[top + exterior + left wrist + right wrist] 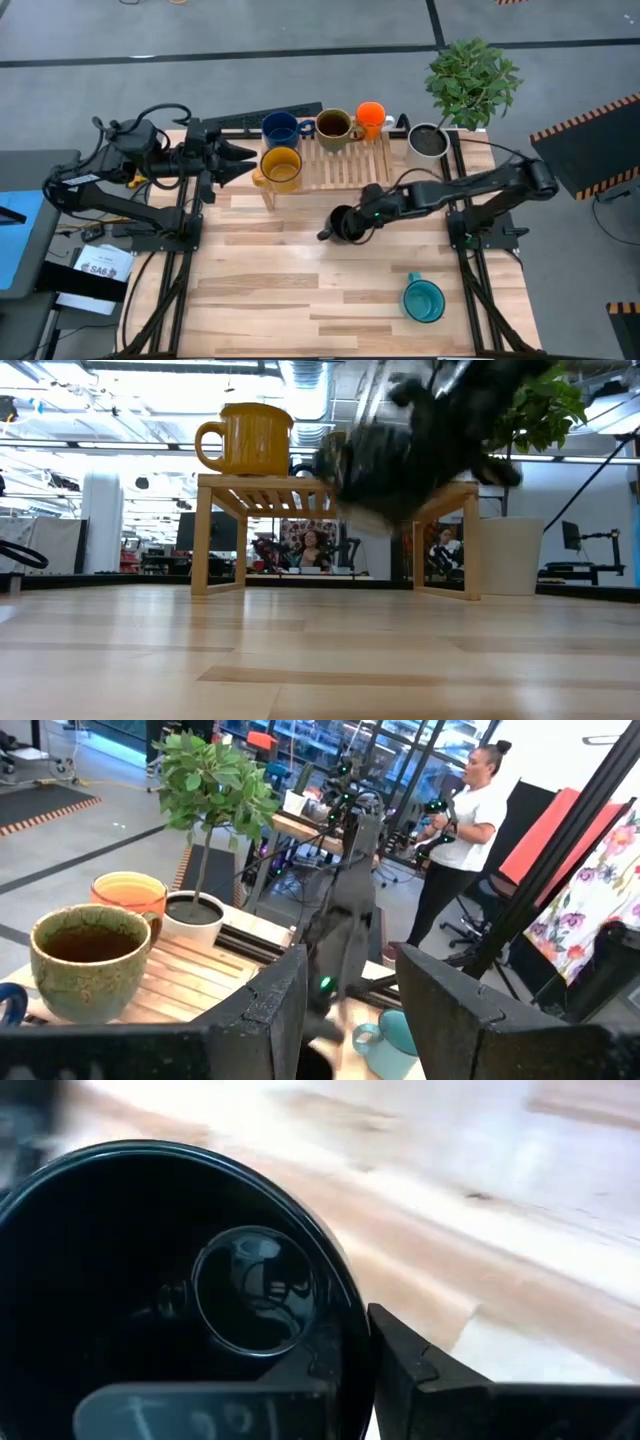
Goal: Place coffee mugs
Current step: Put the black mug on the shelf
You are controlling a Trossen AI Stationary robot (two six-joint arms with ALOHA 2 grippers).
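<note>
Wooden table (260, 300), slatted rack (345, 165) at 12 o'clock. On rack: dark blue mug (280, 128), brown mug (333, 125), orange mug (371, 116), yellow mug (281, 168). Teal mug (423, 300) at 5 o'clock on table. Right gripper (345, 224) mid-table, fingers clamped on black mug (180, 1300) rim. Left gripper (240, 160) at rack's 9 o'clock edge, fingers spread, empty.

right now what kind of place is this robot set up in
Likely a robotics lab or open workshop, not a home. The wooden table sits on grey floor with hazard-striped tape, and a person stands among equipment racks beyond it.
</note>
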